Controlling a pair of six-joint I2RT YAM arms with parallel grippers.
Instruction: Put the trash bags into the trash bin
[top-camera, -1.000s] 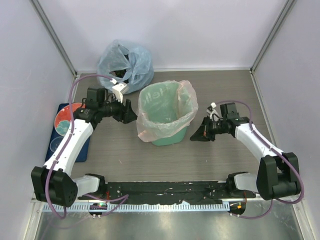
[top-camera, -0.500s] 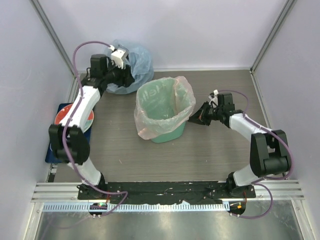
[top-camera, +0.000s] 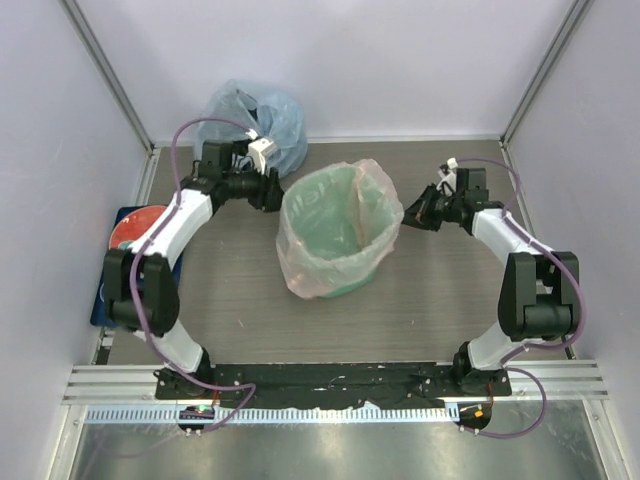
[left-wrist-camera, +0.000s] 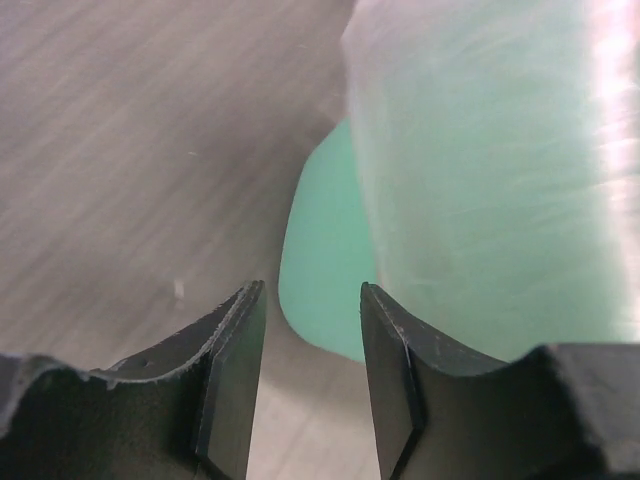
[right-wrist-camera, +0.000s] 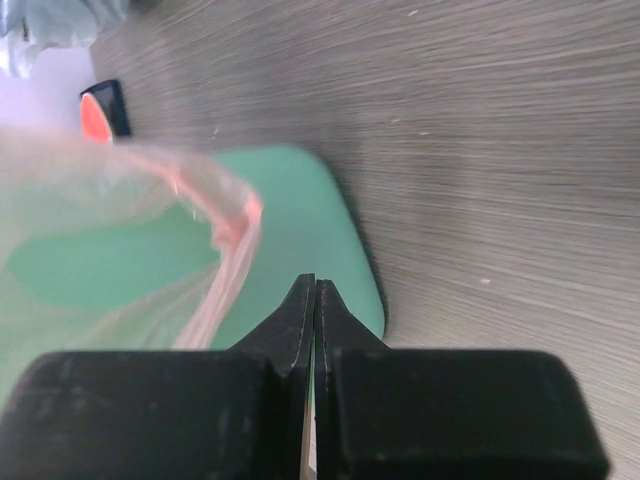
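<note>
The mint-green trash bin stands mid-table, leaning a little. The pale-pink trash bag lines it and hangs over its rim. My left gripper is open and empty just beyond the bin's far-left rim. In the left wrist view the left gripper frames bare table, with the bin's side and the bag-covered wall just beyond. My right gripper is shut by the bin's right rim. In the right wrist view the right gripper has nothing visible between its tips, and the bag's edge lies left of them over the bin.
A bulging pale-blue bag sits at the back left against the wall, just behind the left wrist. A red plate lies on a blue mat at the left edge. Enclosure walls close in on three sides.
My left gripper has moved to the bin's far-left rim. My right gripper has moved farther back. The bin and bag have shifted slightly right and forward.
</note>
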